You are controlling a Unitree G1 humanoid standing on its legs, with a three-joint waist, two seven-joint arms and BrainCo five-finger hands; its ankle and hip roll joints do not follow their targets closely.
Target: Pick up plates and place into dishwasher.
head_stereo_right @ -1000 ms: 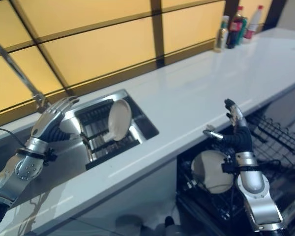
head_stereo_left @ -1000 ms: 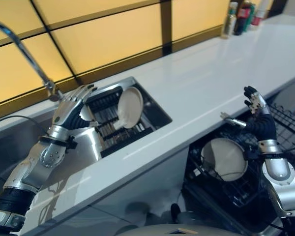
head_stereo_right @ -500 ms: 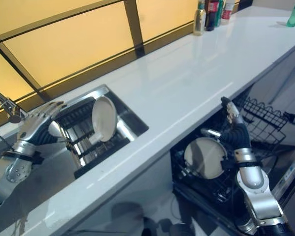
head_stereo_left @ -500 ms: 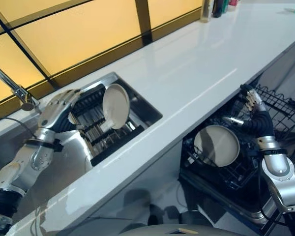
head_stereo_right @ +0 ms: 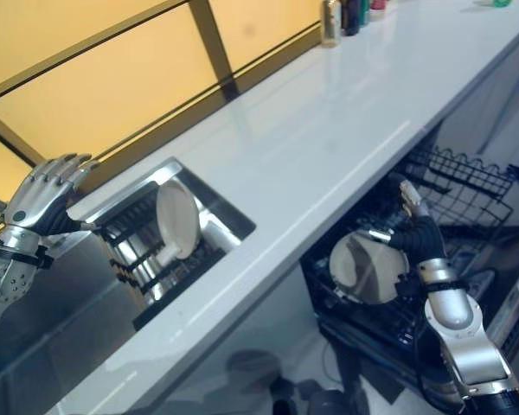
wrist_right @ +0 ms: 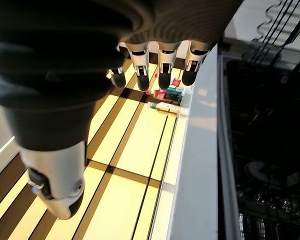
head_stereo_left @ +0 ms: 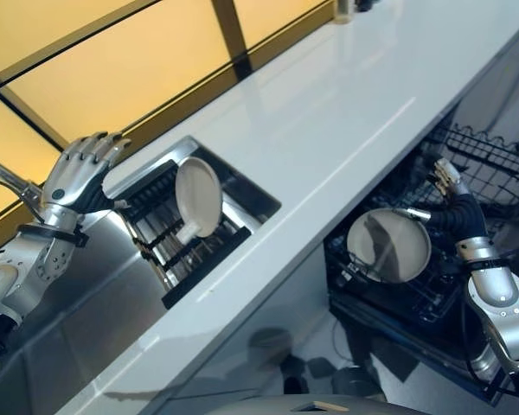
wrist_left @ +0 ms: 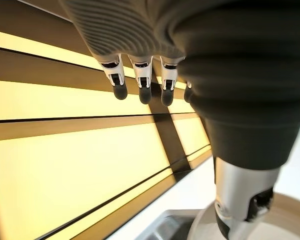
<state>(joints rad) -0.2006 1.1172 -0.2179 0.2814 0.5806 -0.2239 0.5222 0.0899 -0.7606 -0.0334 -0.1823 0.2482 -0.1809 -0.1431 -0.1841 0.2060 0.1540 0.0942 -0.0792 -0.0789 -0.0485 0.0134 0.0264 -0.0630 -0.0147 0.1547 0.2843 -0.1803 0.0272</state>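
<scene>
A white plate [head_stereo_left: 198,196] stands on edge in a dark slotted rack [head_stereo_left: 183,232] set into the sink [head_stereo_left: 125,285] of a long white counter [head_stereo_left: 329,130]. A second white plate [head_stereo_left: 389,245] already lies nearly flat in the black wire rack of the open dishwasher [head_stereo_left: 467,164] below the counter edge. The left hand [head_stereo_left: 76,173] is raised beside the sink, near the rack, fingers straight and spread, holding nothing. The right hand [head_stereo_left: 450,194] hovers just beside the dishwasher plate, fingers extended, thumb apart, empty. The sink plate looks rigid, glazed and smooth, likely slippery and breakable if knocked against metal. Its upper rim stands free above the rack, so that edge seems the best place to pinch between thumb and fingers, then lift straight up.
</scene>
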